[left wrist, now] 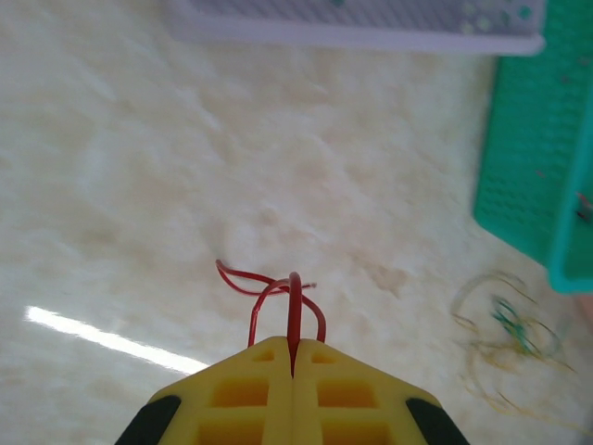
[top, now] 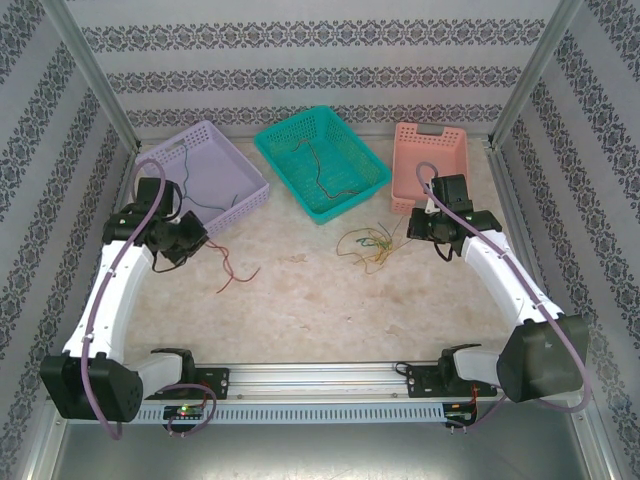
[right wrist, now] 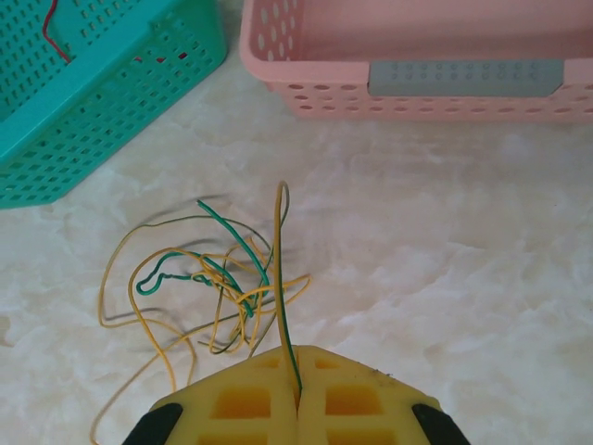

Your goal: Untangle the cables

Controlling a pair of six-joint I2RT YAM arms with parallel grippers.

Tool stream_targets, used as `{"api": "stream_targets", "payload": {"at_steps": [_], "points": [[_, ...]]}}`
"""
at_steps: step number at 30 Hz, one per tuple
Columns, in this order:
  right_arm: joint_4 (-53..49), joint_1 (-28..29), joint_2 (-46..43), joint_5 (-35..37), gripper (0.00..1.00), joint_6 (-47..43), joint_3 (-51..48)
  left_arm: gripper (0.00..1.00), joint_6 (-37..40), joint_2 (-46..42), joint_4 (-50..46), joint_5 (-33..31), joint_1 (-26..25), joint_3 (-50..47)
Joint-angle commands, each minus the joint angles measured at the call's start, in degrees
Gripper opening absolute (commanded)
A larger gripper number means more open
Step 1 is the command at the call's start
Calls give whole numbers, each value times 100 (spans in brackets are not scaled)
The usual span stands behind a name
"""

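The left gripper (left wrist: 293,360) clamps the red cable (left wrist: 295,301), holding it well left of the teal basket (right wrist: 93,139). The right gripper (right wrist: 298,394) pinches strands of the yellow-green tangle (right wrist: 222,283) just before that basket, probably to tease them apart.

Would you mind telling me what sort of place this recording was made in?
Probably a small robot test booth rather than a home: a left arm and right arm bolted to a metal rail, patterned wall panels in an aluminium frame, and a teal basket beside two others on the tabletop.
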Motion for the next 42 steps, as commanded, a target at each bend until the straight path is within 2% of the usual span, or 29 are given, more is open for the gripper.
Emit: {"api": "stream_targets", "payload": {"at_steps": [1,2,3,6,8,11,15,20,24,29,34,36,38,42], "points": [[-307,34,105,-195,0,250,4,0,-148,60,630,1354,-67,220],[-394,85,94,-166,0,366,-2,0,-107,107,655,1504,-111,346],[-445,185,37,-139,5,471,-15,0,-65,149,663,1601,-151,482],[-579,603,-239,51,35,989,64,0,23,223,766,1845,-247,685],[-695,926,-369,52,46,1603,196,0,-26,241,875,1880,-310,703],[-640,1572,-472,-30,51,2838,334,0,-254,266,1308,2052,-426,627],[331,2615,-265,-378,57,4271,337,0,-463,361,1496,1978,-595,730],[1848,3327,336,-745,63,5872,58,0,-671,492,1619,1960,-715,885],[2856,3694,832,-551,64,6464,-5,0,-742,564,1644,1943,-826,951],[3038,3720,1409,-334,64,6493,236,0,-791,557,1636,1951,-884,987],[3065,3499,1640,-25,62,6385,209,0,-791,510,1554,1969,-893,1031],[3295,3436,1762,-51,57,6423,151,0,-815,505,1553,1985,-893,1031],[3538,3431,1892,-101,47,6460,171,0,-842,496,1564,1995,-901,1014],[3524,3508,2076,-162,36,6451,343,0,-844,487,1539,1989,-902,996]]}}
